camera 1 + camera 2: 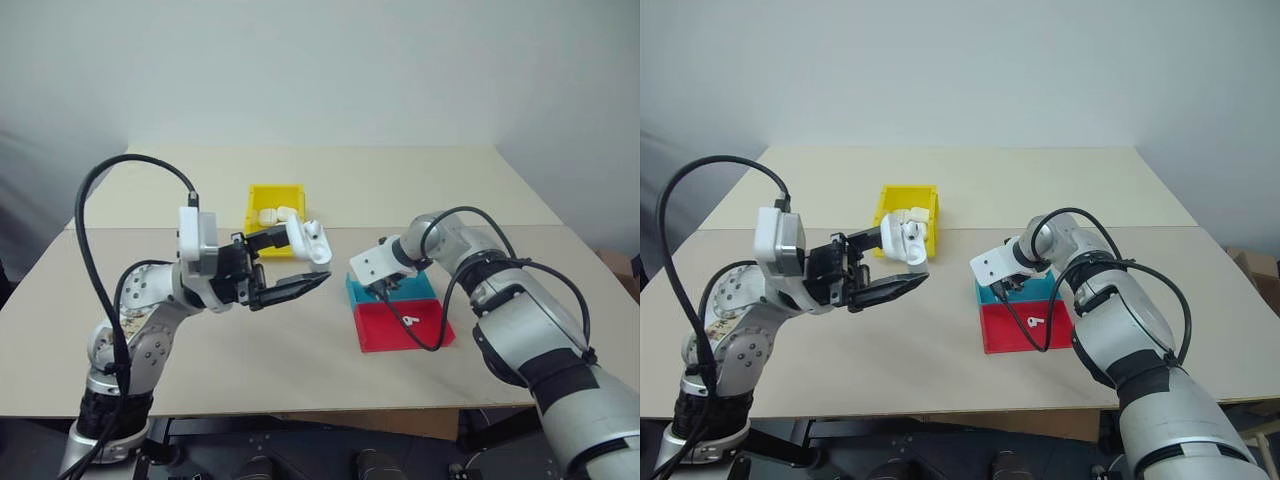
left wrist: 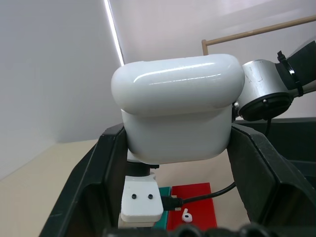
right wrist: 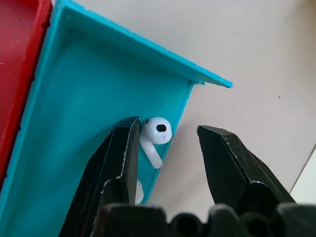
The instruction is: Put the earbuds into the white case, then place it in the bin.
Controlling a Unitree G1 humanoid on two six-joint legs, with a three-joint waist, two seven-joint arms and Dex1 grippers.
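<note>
1 earbud (image 3: 155, 136) lies in the teal tray (image 3: 89, 128) against its wall, between the right end effector's (image 3: 165, 148) parted fingers, touching 1 of them, stem pointing back toward the wrist. That wall stands inside the gap too. Another earbud (image 1: 411, 321) rests in the red tray (image 1: 385, 335) nearby. Left end effector (image 1: 300, 262) clamps the white case (image 1: 308, 243), lid seemingly open, raised before the bin (image 1: 272, 195).

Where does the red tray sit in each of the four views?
Left eye: red tray right of centre, nearer than the teal tray.
Right eye: same spot, slightly more central.
Left wrist: beyond the held white case.
Right wrist: bordering the teal tray.
Shared landmark: the teal tray adjoining it.
</note>
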